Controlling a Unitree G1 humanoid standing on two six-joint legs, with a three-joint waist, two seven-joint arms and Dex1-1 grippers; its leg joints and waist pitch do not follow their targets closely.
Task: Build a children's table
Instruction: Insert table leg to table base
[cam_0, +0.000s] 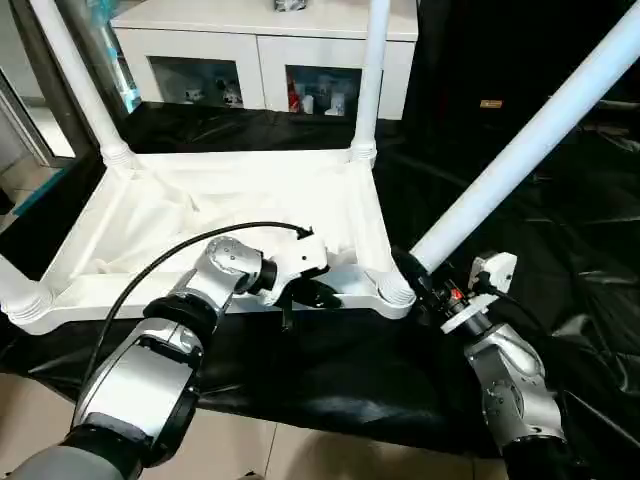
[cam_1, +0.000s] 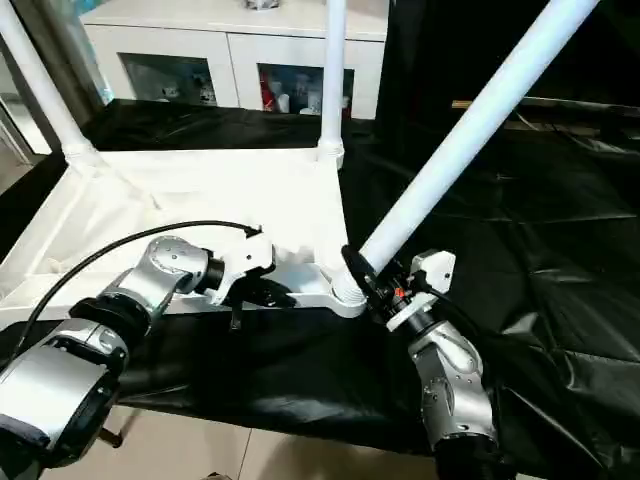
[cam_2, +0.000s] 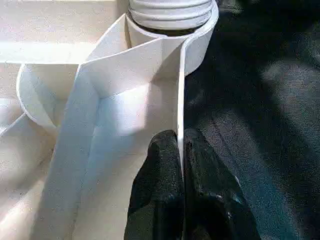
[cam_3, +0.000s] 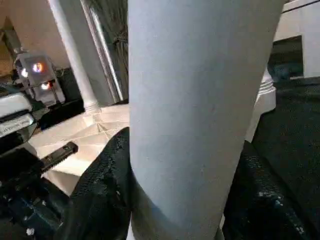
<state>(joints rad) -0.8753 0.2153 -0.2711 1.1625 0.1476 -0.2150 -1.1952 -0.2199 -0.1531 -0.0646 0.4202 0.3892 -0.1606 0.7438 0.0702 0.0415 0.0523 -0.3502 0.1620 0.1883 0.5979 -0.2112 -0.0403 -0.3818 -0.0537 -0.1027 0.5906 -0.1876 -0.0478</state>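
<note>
On the black-sheeted bench (cam_0: 330, 370) the children's table top (cam_0: 250, 200) lies upside down w/ two legs (cam_0: 368, 80) upright in its far sockets. Left gripper (cam_0: 315, 293) has its fingers pinched shut on the top's near rim wall, beside the near-right corner socket (cam_2: 172, 25). Right gripper (cam_0: 425, 285) fingers (cam_3: 102, 185) clamp round a slanted leg (cam_0: 520, 150) whose lower end is at that socket.

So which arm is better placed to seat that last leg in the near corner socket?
Right. The right gripper grips the tilted leg near its lower end, beside the open socket. The left gripper pinches the tabletop's rim, steadying it.
</note>
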